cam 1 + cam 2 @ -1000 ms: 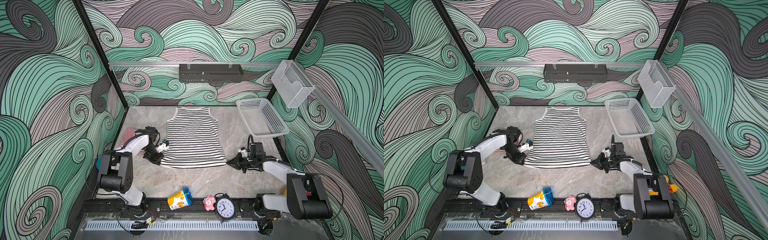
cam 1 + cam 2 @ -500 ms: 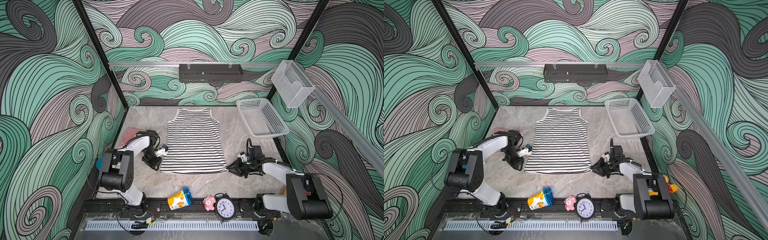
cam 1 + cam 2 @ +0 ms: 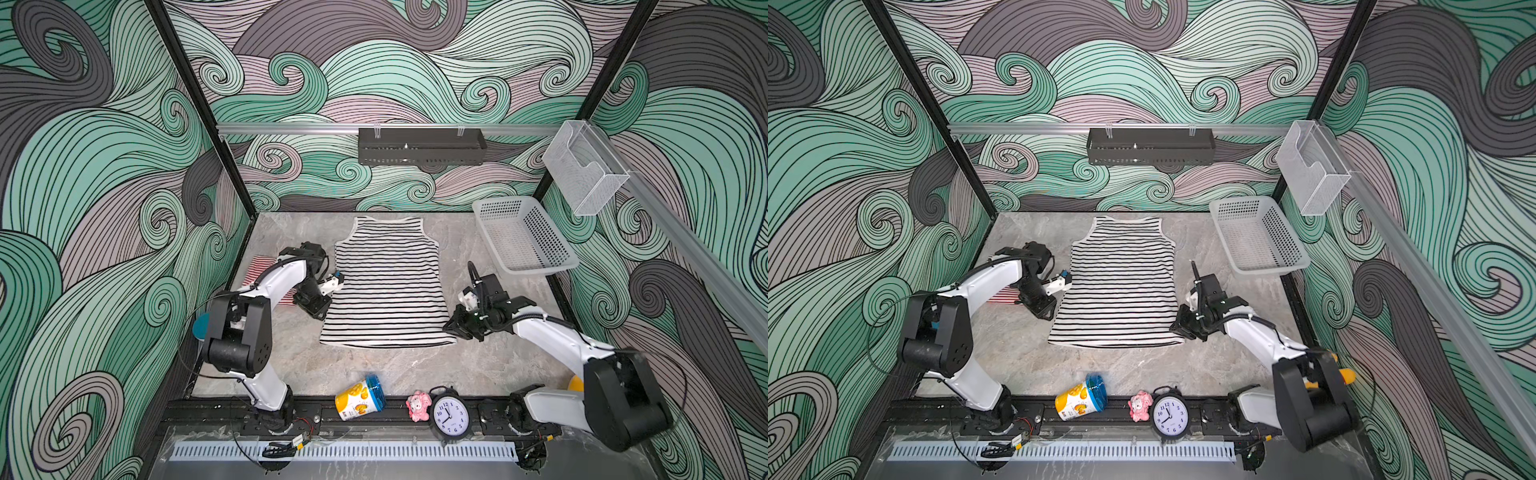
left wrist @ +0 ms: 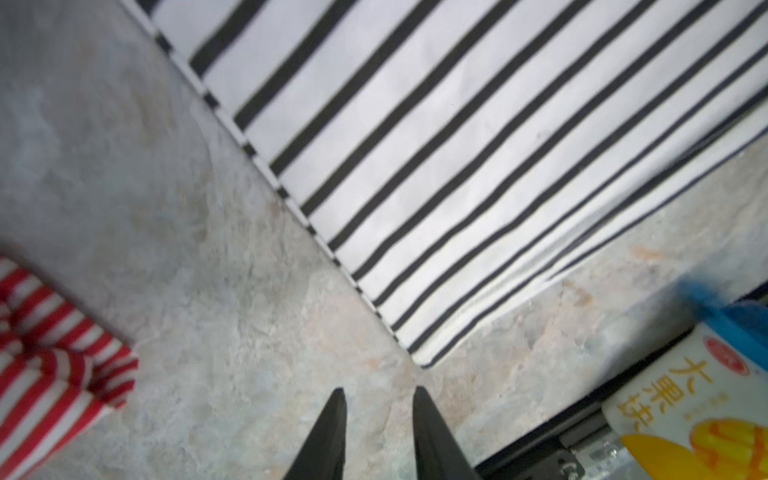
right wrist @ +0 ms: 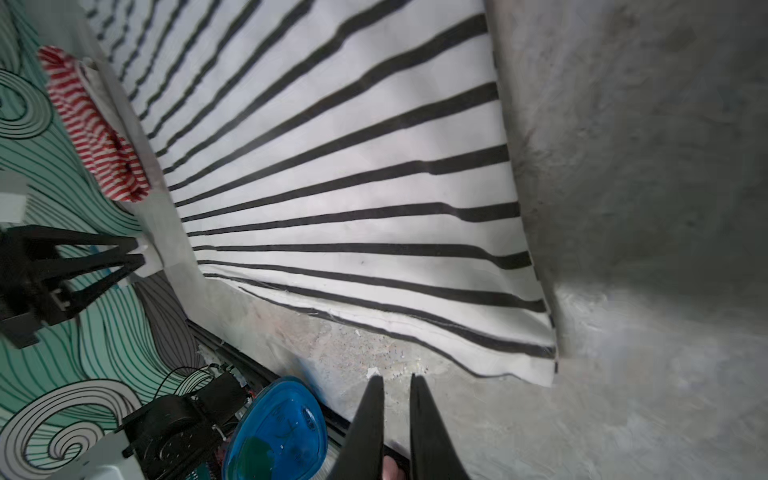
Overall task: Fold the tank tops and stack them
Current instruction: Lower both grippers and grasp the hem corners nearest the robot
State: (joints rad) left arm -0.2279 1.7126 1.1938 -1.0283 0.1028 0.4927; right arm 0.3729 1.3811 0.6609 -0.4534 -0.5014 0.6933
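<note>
Marble desk (image 3: 291, 357): black-and-white tank top (image 3: 384, 291) lies flat at centre, hem just pulled straight and released; left tool (image 4: 378, 390) apart, right tool (image 5: 395, 378) nearly together, both empty, so folding can start.

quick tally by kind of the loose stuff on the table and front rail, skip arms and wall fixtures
tank tops: 2 (black-and-white tank top, red-and-white tank top)
basket: 1
yellow cup: 1
pink plush toy: 1
alarm clock: 1
teal-lidded cup: 1
total: 7
yellow thing behind the right arm's base, mostly hidden, not counted
</note>
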